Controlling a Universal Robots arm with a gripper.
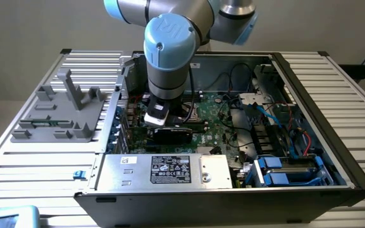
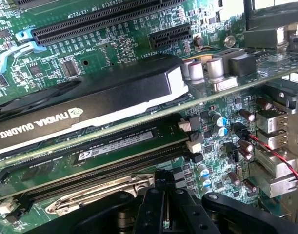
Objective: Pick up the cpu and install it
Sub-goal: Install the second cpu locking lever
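Observation:
My gripper hangs low inside the open computer case, over the green motherboard next to the black graphics card. In the wrist view its black fingers are pressed close together, so the gripper is shut. Just past the fingertips lies the silver metal frame of the processor socket. The cpu is hidden; I cannot tell whether anything sits between the fingers.
One memory stick and the graphics card stand close beside the socket. Capacitors and red wires crowd the other side. A silver power supply fills the case front. A grey fixture sits at the exterior view's left.

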